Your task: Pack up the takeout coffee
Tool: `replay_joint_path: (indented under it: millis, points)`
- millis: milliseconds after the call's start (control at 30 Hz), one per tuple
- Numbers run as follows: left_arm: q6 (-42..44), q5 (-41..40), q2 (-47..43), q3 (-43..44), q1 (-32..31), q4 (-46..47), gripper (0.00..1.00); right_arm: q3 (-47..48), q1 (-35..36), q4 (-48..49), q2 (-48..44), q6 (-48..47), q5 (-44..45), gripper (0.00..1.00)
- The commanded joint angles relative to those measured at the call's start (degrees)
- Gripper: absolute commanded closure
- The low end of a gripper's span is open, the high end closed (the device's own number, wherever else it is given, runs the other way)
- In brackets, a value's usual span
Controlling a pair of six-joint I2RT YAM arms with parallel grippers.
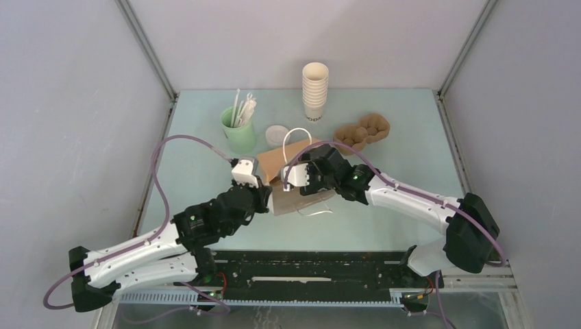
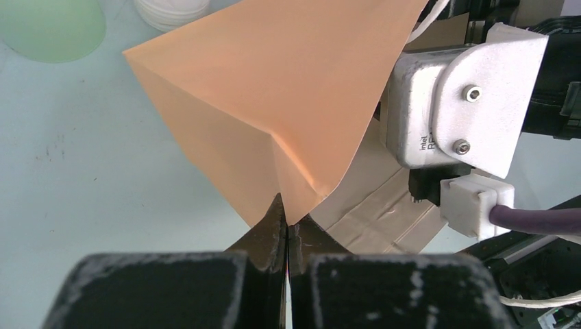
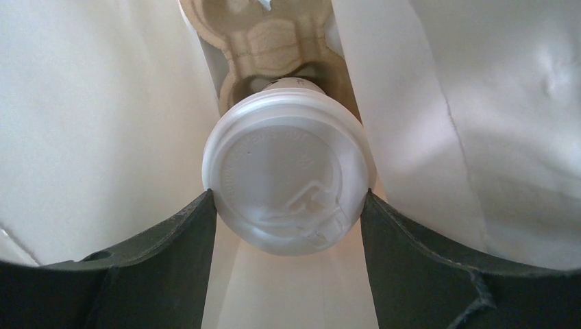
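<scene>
The takeout coffee [image 3: 288, 175] shows only in the right wrist view, its round white lid toward the camera. It sits between the pale inner walls of the brown paper bag [image 3: 103, 123]. My right gripper [image 3: 288, 197] is shut on the cup, one finger touching each side of the lid. Beyond the cup is a moulded cardboard carrier [image 3: 274, 38]. In the top view the bag [image 1: 291, 159] lies mid-table, my right gripper [image 1: 298, 179] reaches into its mouth, and the cup is hidden. My left gripper [image 2: 288, 221] is shut on the bag's edge [image 2: 274, 96]; it also shows from above [image 1: 264, 188].
A tall stack of lidless white cups [image 1: 315, 90] stands at the back. A mint-green cup with straws [image 1: 238, 129] and a loose white lid [image 1: 277, 133] are back left. A cardboard carrier [image 1: 363, 130] lies back right. The bag's white handles [image 1: 297, 137] stick out.
</scene>
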Motion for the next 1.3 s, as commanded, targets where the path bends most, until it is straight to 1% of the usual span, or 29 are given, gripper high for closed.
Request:
replay_joint_path:
  millis: [0, 100, 167, 400, 633, 667, 833, 1067, 1167, 1200, 1233, 1267]
  points:
    - [-1.83, 2.88, 0.13, 3.41, -0.46, -2.11, 1.00, 0.38, -0.22, 0.69, 0.34, 1.95, 0.30, 1.00]
    - [-2.05, 3.25, 0.67, 3.94, -0.46, -2.66, 1.00, 0.41, -0.23, 0.96, 1.70, 2.33, 0.40, 1.00]
    - [-2.06, 3.21, 0.79, 4.34, -0.50, -3.10, 1.00, 0.41, -0.23, 1.31, 2.42, 2.63, 0.67, 0.97]
    - [-2.39, 2.65, 0.81, 5.29, -0.46, -4.19, 1.00, 0.41, -0.38, 2.03, 3.80, 1.59, 1.26, 0.93]
    - [-2.52, 2.46, 1.29, 6.08, -0.50, -5.24, 1.00, 0.36, 0.18, 0.98, 4.09, 1.72, 0.72, 0.83]
    - [-2.50, 2.46, 1.40, 6.24, -0.51, -5.40, 1.00, 0.37, 0.27, 0.79, 4.05, 2.01, 0.83, 0.80]
    - [-2.70, 2.31, 1.69, 6.50, -0.50, -5.65, 1.00, 0.39, 0.86, -0.48, 2.73, 3.50, 0.97, 0.50]
    - [-3.20, 1.75, 1.79, 6.23, -0.45, -5.65, 1.00, 0.39, 1.18, -3.27, 0.08, 5.17, -0.19, 0.21]
    - [-3.20, 1.69, 1.87, 6.19, -0.46, -5.65, 1.00, 0.39, 1.18, -3.97, -1.36, 5.49, -1.29, 0.12]
    - [-3.20, 1.66, 1.87, 6.10, -0.46, -5.69, 1.00, 0.37, 1.26, -4.18, -1.82, 5.76, -1.65, 0.03]
    - [-3.20, 1.55, 1.87, 6.13, -0.46, -5.73, 1.00, 0.39, 1.28, -4.44, -2.29, 6.04, -2.09, 0.01]
    - [-3.24, 1.44, 1.77, 6.06, -0.50, -5.73, 1.00, 0.35, 1.33, -4.82, -2.58, 6.27, -2.30, 0.00]
